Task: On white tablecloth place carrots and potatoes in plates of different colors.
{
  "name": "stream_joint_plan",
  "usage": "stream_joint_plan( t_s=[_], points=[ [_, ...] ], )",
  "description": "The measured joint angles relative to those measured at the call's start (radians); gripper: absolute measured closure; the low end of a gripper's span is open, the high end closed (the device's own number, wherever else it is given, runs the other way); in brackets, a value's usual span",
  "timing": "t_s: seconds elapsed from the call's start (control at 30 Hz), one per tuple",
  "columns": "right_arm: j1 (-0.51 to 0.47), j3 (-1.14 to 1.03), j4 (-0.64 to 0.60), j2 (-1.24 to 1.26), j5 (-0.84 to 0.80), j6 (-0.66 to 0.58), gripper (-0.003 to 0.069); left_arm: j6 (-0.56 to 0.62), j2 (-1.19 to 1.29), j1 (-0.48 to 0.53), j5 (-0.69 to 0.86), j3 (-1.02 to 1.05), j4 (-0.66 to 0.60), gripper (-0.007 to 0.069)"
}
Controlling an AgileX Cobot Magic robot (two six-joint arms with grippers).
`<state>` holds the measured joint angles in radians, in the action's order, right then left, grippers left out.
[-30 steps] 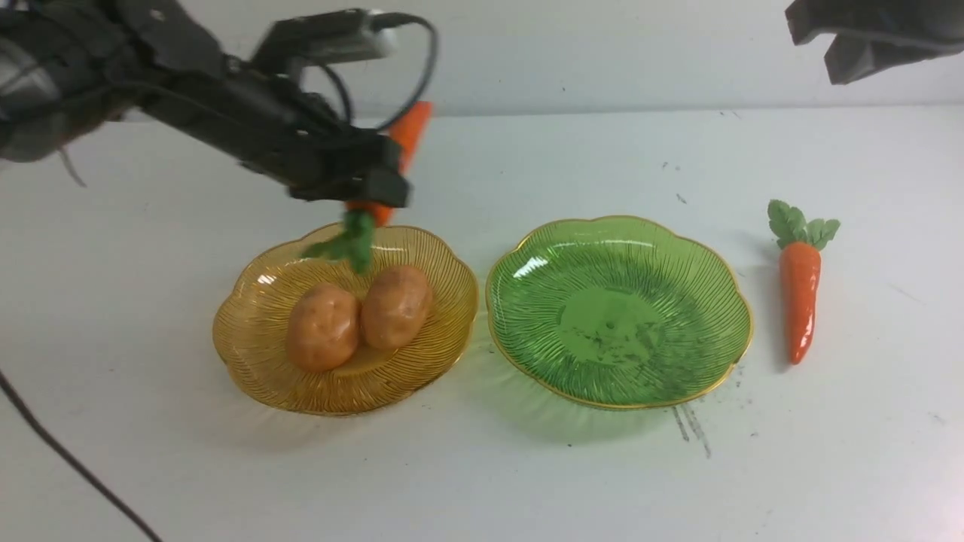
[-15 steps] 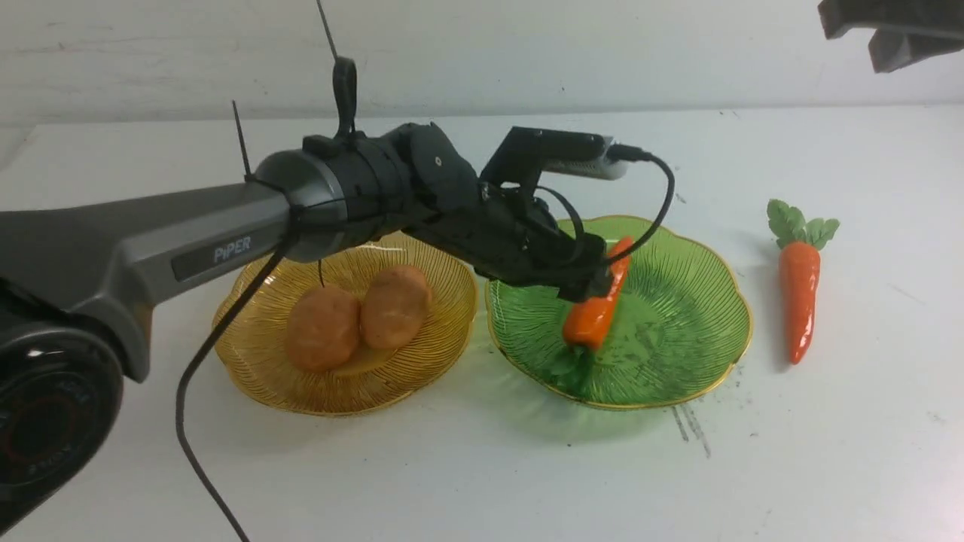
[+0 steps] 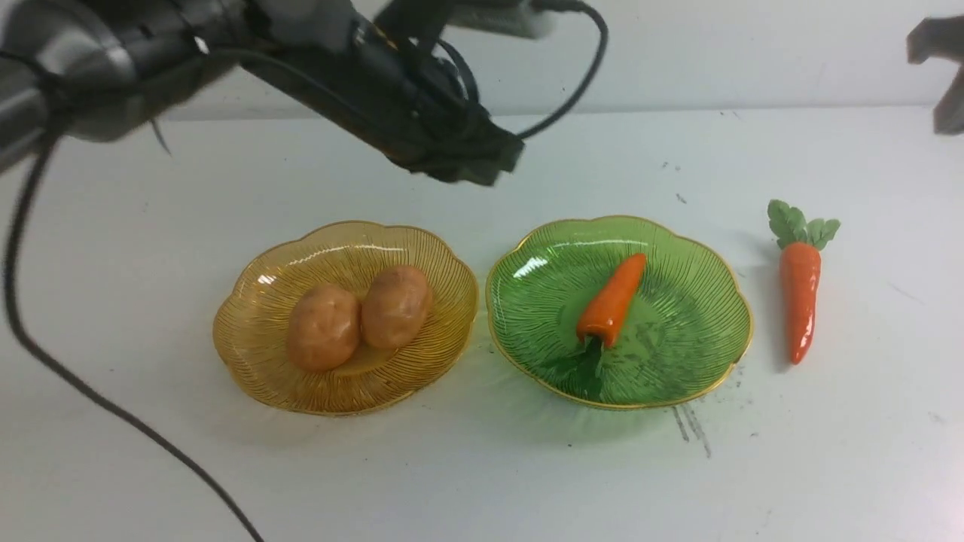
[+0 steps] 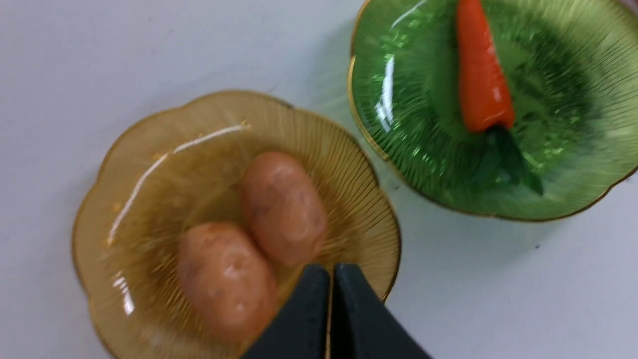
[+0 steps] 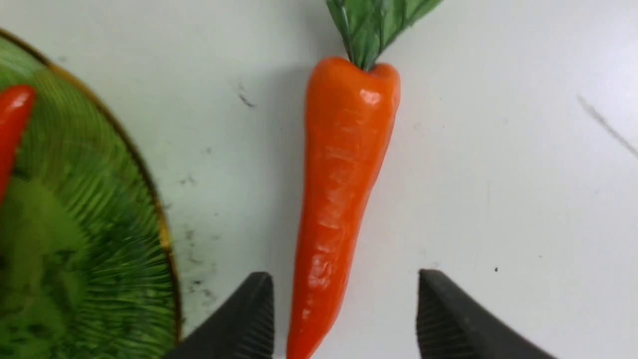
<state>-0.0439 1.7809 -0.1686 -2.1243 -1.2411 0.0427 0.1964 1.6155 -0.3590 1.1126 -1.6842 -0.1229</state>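
Two tan potatoes lie side by side in the amber plate. The short carrot rests in the green plate, leaves toward the front rim. A longer carrot lies on the white tablecloth right of the green plate. My left gripper hangs shut and empty high above the far side of the plates. My right gripper is open above the longer carrot's tip end, clear of it; the front view shows only an edge of that arm.
A black cable loops across the cloth at the front left. Dark scuff marks streak the cloth in front of the green plate. A pale wall closes off the far edge.
My left gripper let the short carrot go in the green plate, shut, and rose back to the left. My right gripper has opened and the arm has come lower at the right edge.
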Motion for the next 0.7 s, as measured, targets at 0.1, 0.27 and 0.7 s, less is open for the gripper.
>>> stream_joint_plan(
  t_s=[0.1, 0.27, 0.7],
  points=[
    [0.013, 0.000, 0.005, -0.067, 0.009, 0.004, 0.0120, -0.040, -0.028, 0.000, 0.038, 0.015, 0.062, 0.0628],
    [0.043, 0.000, 0.029, -0.127, 0.035, 0.004, 0.0084, -0.074, -0.056, 0.000, 0.056, 0.041, 0.114, 0.0628],
    [0.080, 0.160, 0.073, -0.096, 0.013, 0.020, 0.0423, -0.085, -0.102, 0.000, 0.083, 0.049, 0.158, 0.0628]
  ],
)
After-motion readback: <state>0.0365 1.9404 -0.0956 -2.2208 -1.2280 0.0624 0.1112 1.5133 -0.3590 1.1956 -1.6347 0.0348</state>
